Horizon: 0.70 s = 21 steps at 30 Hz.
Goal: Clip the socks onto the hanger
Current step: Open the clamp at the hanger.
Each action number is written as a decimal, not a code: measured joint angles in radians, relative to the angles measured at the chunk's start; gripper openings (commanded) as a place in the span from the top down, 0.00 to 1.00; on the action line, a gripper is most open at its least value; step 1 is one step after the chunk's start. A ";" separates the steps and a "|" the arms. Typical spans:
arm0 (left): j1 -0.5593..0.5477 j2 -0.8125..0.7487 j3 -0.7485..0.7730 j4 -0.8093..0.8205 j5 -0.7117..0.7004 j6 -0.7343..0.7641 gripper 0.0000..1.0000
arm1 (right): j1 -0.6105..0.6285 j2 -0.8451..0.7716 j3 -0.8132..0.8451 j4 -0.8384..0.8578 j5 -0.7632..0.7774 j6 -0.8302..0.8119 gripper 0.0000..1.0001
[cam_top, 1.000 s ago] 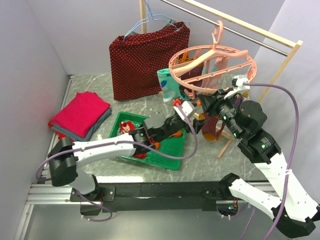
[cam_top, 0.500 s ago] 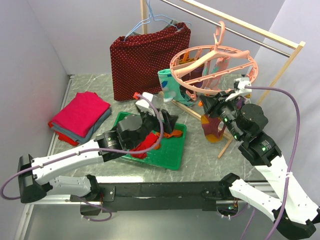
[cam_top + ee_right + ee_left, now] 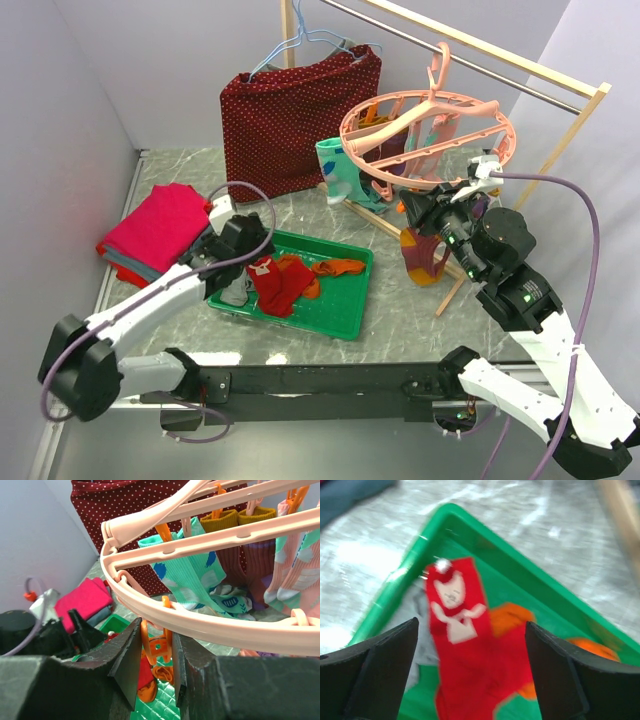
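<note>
The salmon-pink hanger (image 3: 425, 130) hangs from the metal rod, with several socks clipped under it. My right gripper (image 3: 412, 212) is shut on an orange clip peg (image 3: 165, 645) under the hanger's near rim (image 3: 210, 625). A purple-orange striped sock (image 3: 425, 255) hangs just beside it. My left gripper (image 3: 235, 270) is open and empty, hovering over the left end of the green tray (image 3: 350, 310). Between its fingers lies a red sock with white marks (image 3: 465, 645). Beside that lie a grey sock (image 3: 422, 640) and orange socks (image 3: 512, 617).
A folded pink-red cloth stack (image 3: 160, 228) lies at the left. A dark-red dotted cloth (image 3: 290, 120) hangs on a light-blue wire hanger at the back. The wooden rack's slanted legs (image 3: 455, 285) stand near my right arm.
My left arm has swung left, away from the hanger and my right gripper, to above the tray's left end. My right gripper stays on the clip peg.
</note>
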 measured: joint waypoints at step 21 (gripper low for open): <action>0.119 0.388 0.122 0.026 -0.008 0.075 0.50 | 0.000 -0.001 0.000 0.000 0.002 -0.008 1.00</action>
